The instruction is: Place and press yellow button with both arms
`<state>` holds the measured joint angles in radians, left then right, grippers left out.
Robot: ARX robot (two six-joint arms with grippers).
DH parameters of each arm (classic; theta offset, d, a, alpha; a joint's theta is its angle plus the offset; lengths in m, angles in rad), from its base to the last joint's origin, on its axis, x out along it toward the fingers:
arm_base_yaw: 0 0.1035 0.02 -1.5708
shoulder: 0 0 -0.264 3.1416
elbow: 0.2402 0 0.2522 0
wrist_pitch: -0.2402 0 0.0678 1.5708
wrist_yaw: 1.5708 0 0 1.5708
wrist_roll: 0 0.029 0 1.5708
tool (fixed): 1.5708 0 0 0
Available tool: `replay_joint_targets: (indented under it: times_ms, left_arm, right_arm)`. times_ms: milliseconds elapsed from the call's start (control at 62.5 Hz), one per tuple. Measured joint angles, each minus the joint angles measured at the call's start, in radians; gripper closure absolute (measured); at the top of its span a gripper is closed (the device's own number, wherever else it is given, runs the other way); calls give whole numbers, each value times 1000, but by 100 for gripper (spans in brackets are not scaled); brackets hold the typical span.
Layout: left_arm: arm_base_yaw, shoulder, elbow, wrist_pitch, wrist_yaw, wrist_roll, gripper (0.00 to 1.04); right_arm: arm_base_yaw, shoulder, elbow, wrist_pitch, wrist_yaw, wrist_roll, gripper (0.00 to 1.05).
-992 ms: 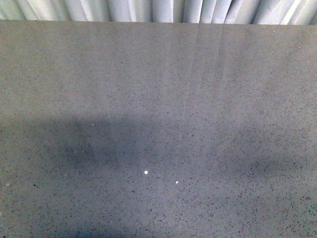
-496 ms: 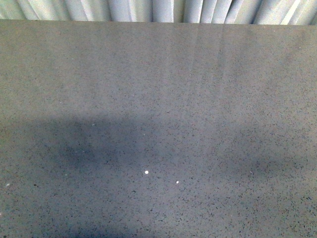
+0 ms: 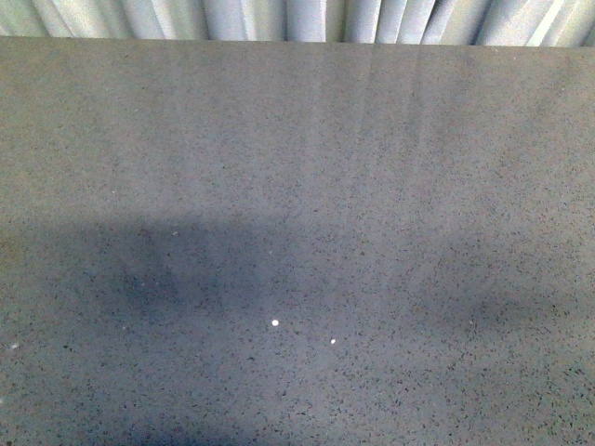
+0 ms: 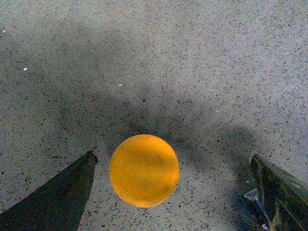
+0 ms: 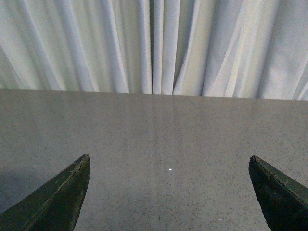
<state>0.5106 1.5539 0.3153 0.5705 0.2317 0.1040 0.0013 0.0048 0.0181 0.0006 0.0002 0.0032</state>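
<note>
The left tool has come lower but has not closed, so the grasp looks not yet made: the yellow button (image 4: 144,171) stands on the desk inside the wide-open left tool (image 4: 172,155), untouched, and the right tool (image 5: 169,158) gapes empty.

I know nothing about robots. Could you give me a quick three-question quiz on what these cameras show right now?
1. Which arm's wrist camera shows the yellow button? A left, B right.
2. True or false: the right gripper is shut.
3. Fill in: beyond the table hangs a pale ____.

Key: 1 A, it sits untouched within the open left gripper. 2 False, it is open and empty. 3 curtain.
</note>
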Motion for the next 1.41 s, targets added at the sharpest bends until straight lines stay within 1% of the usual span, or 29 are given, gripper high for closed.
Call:
replay_joint_targets:
  times_ms: [432,480,528,624,656,720,800,832,880,1216,1408]
  left_arm:
    - [1,72,15,32,-19,0,9]
    - [1,72,15,33,-19,1,11]
    - [2,72,15,34,-19,2,16]
    - [2,72,15,39,-19,3,30]
    - [2,72,15,40,-19,3,35]
    - [2,76,15,43,-19,3,50]
    - [2,80,15,45,-19,3,62]
    - [2,81,15,45,-19,3,66]
    - [2,81,15,47,-19,3,69]
    - [-4,80,15,47,-20,3,70]
    - [4,-12,39,-47,0,-2,71]
  right_arm:
    - [0,0,0,0,0,0,9]
    - [0,0,0,0,0,0,9]
    - [0,0,0,0,0,0,9]
    - [0,0,0,0,0,0,9]
    - [0,0,0,0,0,0,9]
    - [0,0,0,0,0,0,9]
    - [0,0,0,0,0,0,9]
    - [0,0,0,0,0,0,9]
    - [0,0,0,0,0,0,9]
    - [0,0,0,0,0,0,9]
    - [0,0,0,0,0,0,9]
